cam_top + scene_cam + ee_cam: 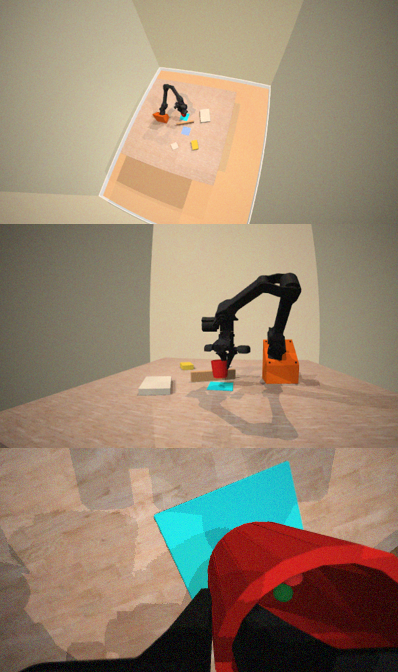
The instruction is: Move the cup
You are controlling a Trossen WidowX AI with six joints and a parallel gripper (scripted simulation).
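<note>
Above the cyan pad (220,386), clear of the counter (93,417), hangs the red cup (219,368), upright in the exterior view, with its base well short of the pad's surface. My gripper (226,361) is clamped on the cup's rim, one side of the wall pinched between my fingers while the rest of the cup hangs free to the side. Through my wrist camera I look down into the cup (300,593) and see a green marble (283,593) and a red marble (295,579) resting inside, touching each other; the cyan pad (220,523) spreads beneath and beyond the cup, partly hidden by it.

Just behind the cup in the exterior view lies a low wooden bar (202,376), flat on the counter, between the cyan pad and the far side. From the top camera a pale blue pad (186,130) lies on the other side of that bar (185,122), apart from the cyan pad (185,117). Farther out, a white block (155,385) rests near the cyan pad, a yellow block (186,366) sits beyond the bar, and a small cream block (174,145) lies near the yellow one (194,144). My arm rises from the orange base (280,363), which stands just beside the cyan pad.
</note>
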